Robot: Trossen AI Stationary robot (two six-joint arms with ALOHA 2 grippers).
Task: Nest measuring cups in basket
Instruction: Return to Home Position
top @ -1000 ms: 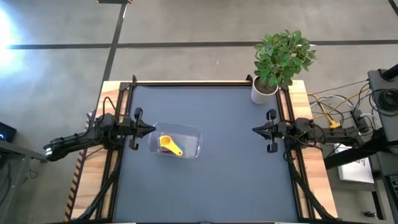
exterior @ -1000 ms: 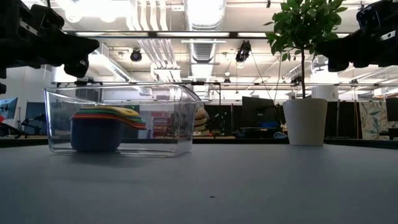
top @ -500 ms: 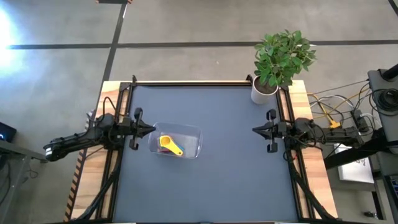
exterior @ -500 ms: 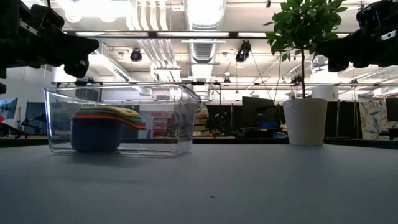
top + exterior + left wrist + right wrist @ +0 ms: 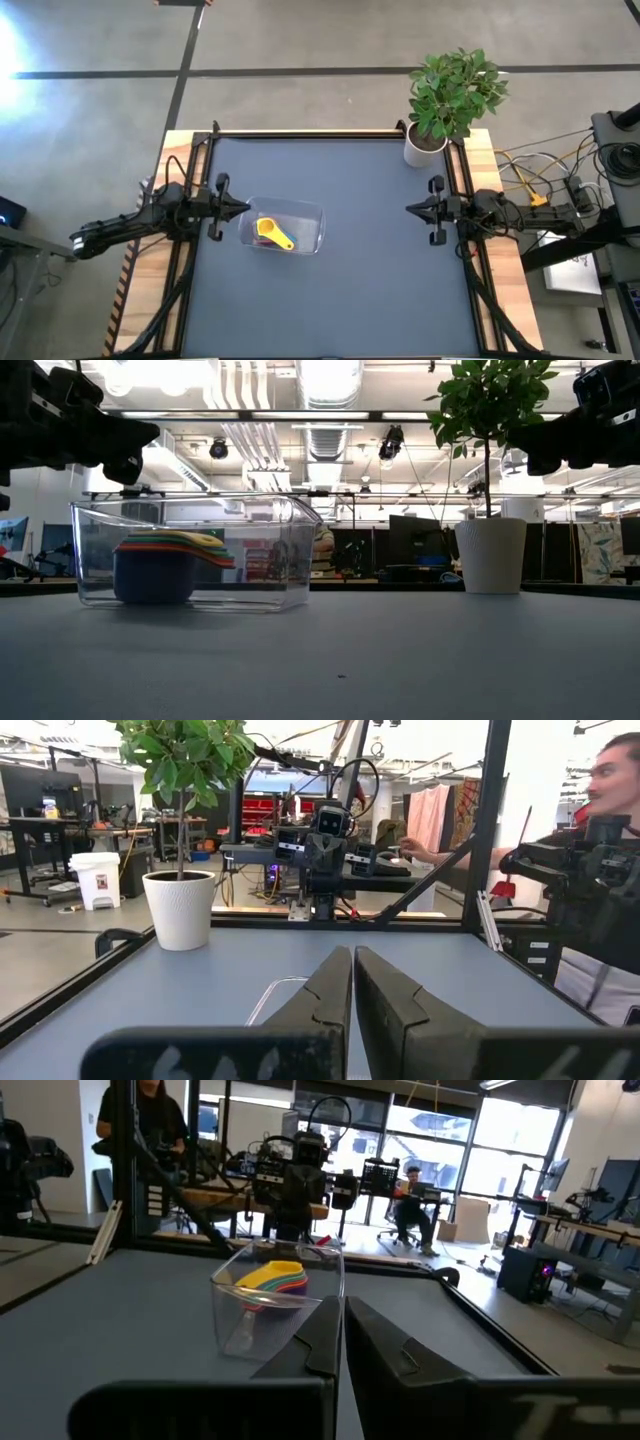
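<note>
Cups (image 5: 270,232): all nested in one stack, yellow on top, blue bowl lowest. The stack sits inside basket (image 5: 312,218), at the end nearest my L pincer.
L pincer (image 5: 238,208): clenched on nothing. Tips are just past basket's near wall, above rim height, no contact that I can see.
R pincer (image 5: 412,209): clenched, empty, facing basket from well apart across table (image 5: 360,300).
Why clenched: no loose cup to grasp, so I judge fingers are tucked for rest pose.
Basket spot: flat on table btwn my pincers, much closer to L.
Plant pot (image 5: 421,150): beside R pincer, at table corner, out of the way.
Risk: L tips are close to basket, so avoid fwd motion.
</note>
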